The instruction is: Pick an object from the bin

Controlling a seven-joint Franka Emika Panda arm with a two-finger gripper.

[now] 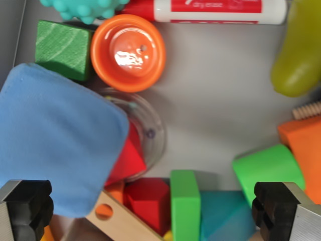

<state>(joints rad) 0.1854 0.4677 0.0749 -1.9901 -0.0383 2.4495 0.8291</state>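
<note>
A cup (128,52) is set beside a block (62,48); a cloth (55,140) is laid partly over a clear dish (148,133) below them.

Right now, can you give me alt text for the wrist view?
The open gripper hovers above a grey bin crowded with toys: a blue cloth, an orange bowl, a green wooden block and a dry-erase marker.

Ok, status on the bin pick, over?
Gripper open, holding nothing. Green block and red block between fingers. Blue cloth crowds left finger.
</note>
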